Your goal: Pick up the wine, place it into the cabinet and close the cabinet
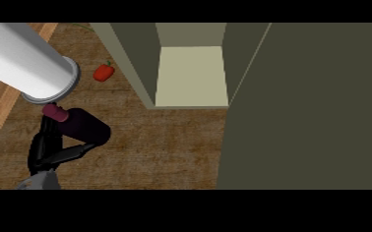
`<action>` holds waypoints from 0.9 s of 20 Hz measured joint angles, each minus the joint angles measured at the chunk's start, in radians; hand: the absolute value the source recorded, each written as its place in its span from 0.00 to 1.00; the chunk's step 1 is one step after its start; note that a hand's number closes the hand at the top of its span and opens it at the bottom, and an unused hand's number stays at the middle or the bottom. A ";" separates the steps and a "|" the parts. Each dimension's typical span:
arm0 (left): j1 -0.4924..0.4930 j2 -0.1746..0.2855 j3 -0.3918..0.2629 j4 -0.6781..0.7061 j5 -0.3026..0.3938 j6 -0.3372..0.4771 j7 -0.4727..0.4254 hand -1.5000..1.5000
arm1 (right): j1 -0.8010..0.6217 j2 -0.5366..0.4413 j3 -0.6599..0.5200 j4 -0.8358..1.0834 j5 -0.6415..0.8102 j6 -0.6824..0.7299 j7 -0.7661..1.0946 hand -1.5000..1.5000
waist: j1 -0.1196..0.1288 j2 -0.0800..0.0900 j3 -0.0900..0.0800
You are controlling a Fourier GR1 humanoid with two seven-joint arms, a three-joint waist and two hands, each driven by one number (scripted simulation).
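The left robot hand (42, 145) is open around the dark wine bottle (88, 126) near the surface's (160, 150) left edge, beside the open cabinet (190, 73).

Maroon wine bottle (85, 125) upright, left of cabinet (190, 73); cabinet open

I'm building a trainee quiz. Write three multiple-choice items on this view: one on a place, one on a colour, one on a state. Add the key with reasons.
1. Where does the small red item lie?
A) inside the cabinet
B) on the counter, left of the cabinet
C) on the floor

2. What colour is the wine bottle?
A) dark purple
B) green
C) yellow

3. How does the cabinet stand?
A) shut
B) open, its door swung to the right
C) tipped on its side

Key:
1. B, it rests on the wooden top beside the cabinet's left wall.
2. A, body and cap both show dark purple.
3. B, the pale inner shelf shows.
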 measured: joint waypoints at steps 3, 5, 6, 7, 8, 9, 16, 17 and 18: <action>-0.028 0.016 0.002 0.070 0.001 -0.017 -0.027 0.00 | -0.005 -0.003 -0.012 0.000 -0.003 0.000 0.004 0.00 | 0.001 0.000 0.000; -0.065 0.032 0.005 0.138 -0.002 -0.026 -0.048 0.00 | -0.004 -0.001 -0.009 0.001 -0.002 0.001 0.001 0.00 | 0.000 0.001 0.000; -0.072 0.025 0.000 0.156 -0.009 -0.019 -0.064 0.00 | -0.026 -0.009 -0.016 -0.001 -0.004 -0.010 0.022 0.00 | 0.000 0.001 0.000; -0.081 0.023 -0.003 0.169 -0.010 -0.016 -0.065 0.00 | -0.020 -0.008 -0.016 -0.001 -0.004 -0.008 0.021 0.00 | 0.000 0.000 0.000; -0.096 0.023 -0.003 0.196 -0.010 -0.017 -0.076 0.00 | -0.018 -0.008 -0.016 -0.002 -0.004 -0.007 0.020 0.00 | -0.001 0.001 0.000; -0.094 0.026 0.000 0.206 -0.003 -0.033 -0.083 0.00 | -0.035 -0.008 -0.007 -0.002 -0.004 -0.018 0.035 0.00 | 0.000 0.000 0.000; -0.151 0.004 0.011 0.348 0.021 -0.126 -0.150 1.00 | -0.032 -0.014 -0.008 0.000 -0.005 -0.010 0.029 0.00 | -0.007 0.002 -0.001; -0.157 0.007 0.010 0.367 0.019 -0.138 -0.166 1.00 | -0.028 -0.013 -0.006 -0.003 -0.006 -0.011 0.030 0.00 | -0.009 0.002 -0.001; -0.168 0.013 0.007 0.383 0.014 -0.149 -0.171 1.00 | -0.034 -0.012 -0.003 -0.005 -0.006 -0.019 0.038 0.00 | -0.010 0.002 -0.001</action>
